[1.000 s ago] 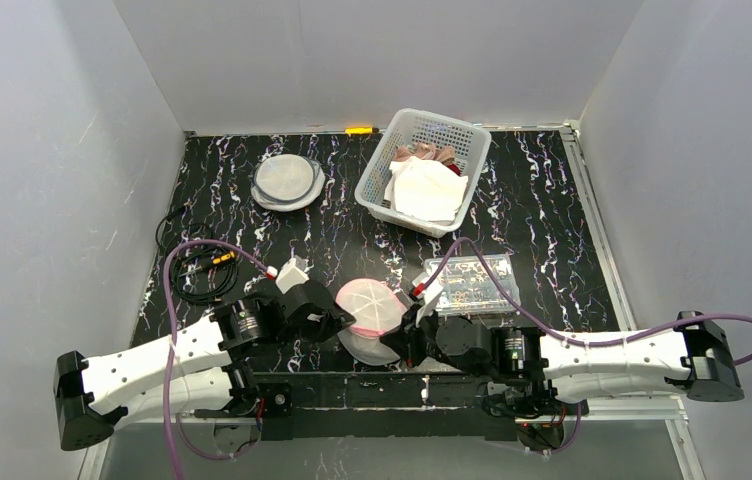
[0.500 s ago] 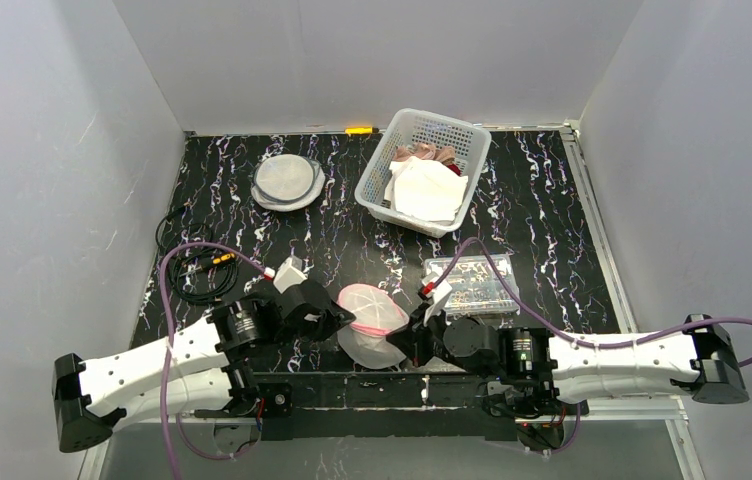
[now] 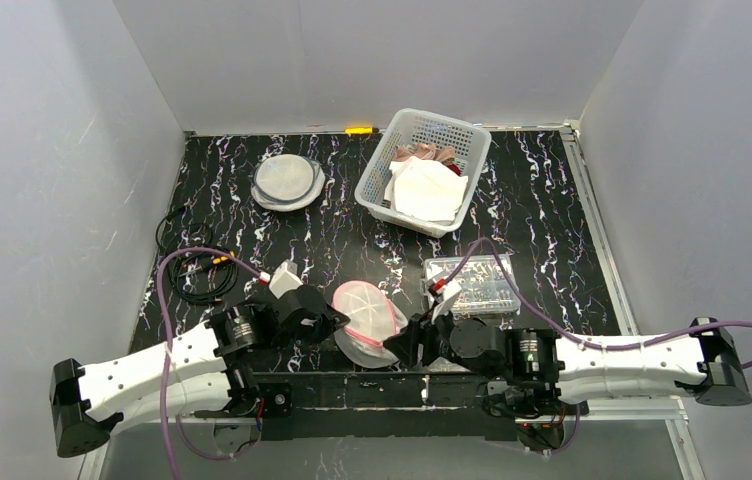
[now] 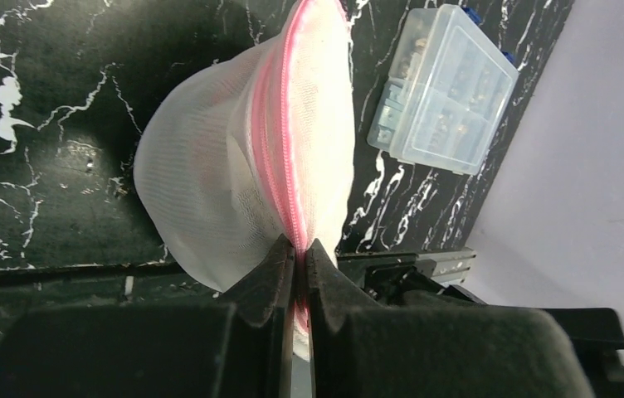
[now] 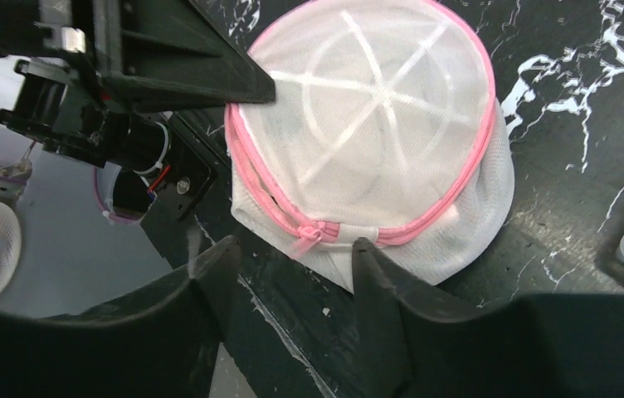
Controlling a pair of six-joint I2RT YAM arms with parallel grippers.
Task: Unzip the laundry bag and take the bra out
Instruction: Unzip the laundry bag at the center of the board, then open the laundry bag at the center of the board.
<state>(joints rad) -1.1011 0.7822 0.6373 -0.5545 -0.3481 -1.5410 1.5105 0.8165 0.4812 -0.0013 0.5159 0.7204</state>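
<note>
The laundry bag (image 3: 367,320), a round white mesh pouch with a pink zipper, lies at the table's near edge between both arms. In the left wrist view the bag (image 4: 209,166) stands on edge, and my left gripper (image 4: 300,245) is shut on its pink zipper seam. My left gripper (image 3: 335,322) meets the bag's left side. From the right, my right gripper (image 5: 296,245) is open, its fingertips on either side of the pink zipper pull (image 5: 307,235) and just short of it. The zipper looks closed. The bra is hidden inside the bag (image 5: 375,124).
A clear plastic box (image 3: 472,283) of small parts sits right behind the right wrist. A white basket (image 3: 377,180) with cloths stands at the back centre, another round mesh bag (image 3: 287,182) at the back left, and black cables (image 3: 192,265) at the left.
My right gripper has opened and let go of the zipper end. My left gripper has closed on the bag's seam. The bag has shifted slightly left and nearer the table edge.
</note>
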